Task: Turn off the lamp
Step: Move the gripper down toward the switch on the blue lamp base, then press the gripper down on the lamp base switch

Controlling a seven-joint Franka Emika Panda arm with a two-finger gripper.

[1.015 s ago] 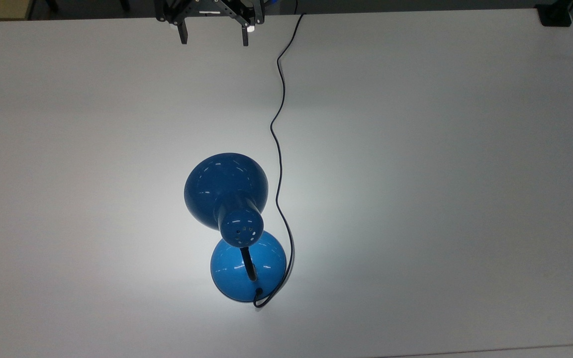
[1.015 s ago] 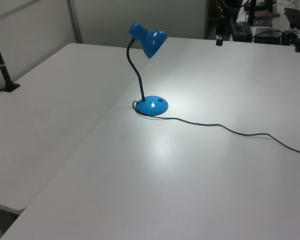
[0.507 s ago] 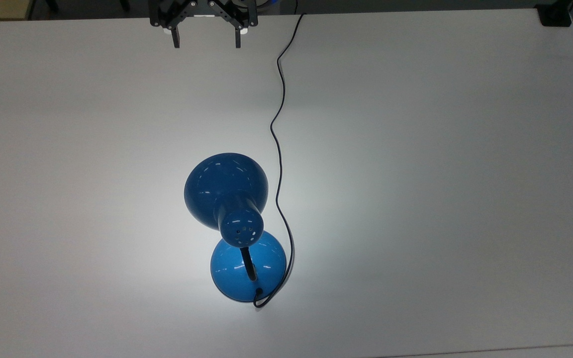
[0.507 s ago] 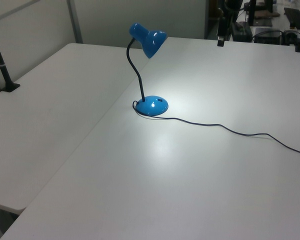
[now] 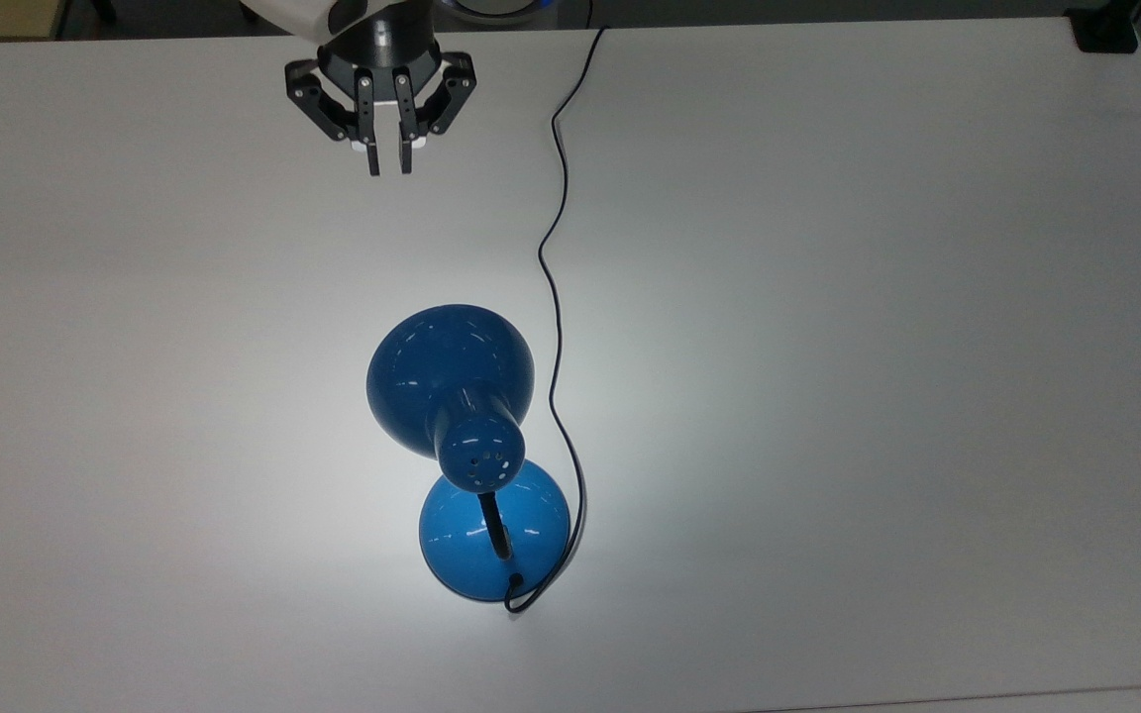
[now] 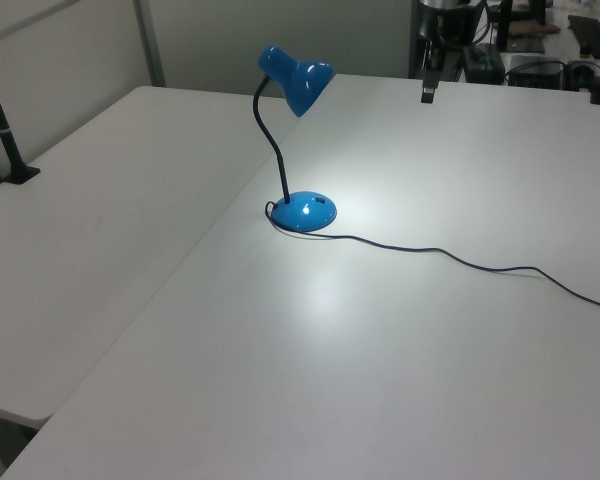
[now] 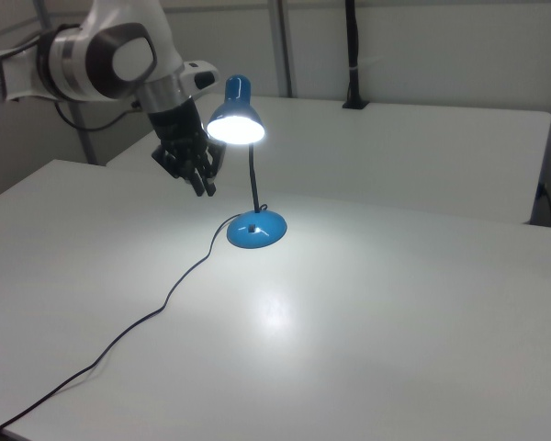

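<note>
The blue lamp stands lit on the white table, throwing a bright pool of light around its round base (image 5: 536, 525). Its bell shade (image 5: 450, 381) hangs over the table on the black gooseneck (image 6: 271, 140). In the right view the shade (image 7: 236, 124) glows white above the base (image 7: 254, 230). The thin black cord (image 5: 553, 297) runs from the base to the far table edge. My gripper (image 5: 388, 168) hovers well beyond the shade, near the top view's upper edge, fingers drawn together with nothing held. It shows in the left view (image 6: 428, 95) and in the right view (image 7: 205, 190).
A black clamp mount (image 5: 1105, 35) sits at the table's far corner in the top view's upper right. A black post (image 6: 5, 130) is clamped to the neighbouring table in the left view. The cord (image 6: 480, 265) trails across the table surface.
My gripper has come down and forward from the table's far edge toward the lamp. Its fingers have gone from wide apart to close together. The lamp stays lit and unmoved.
</note>
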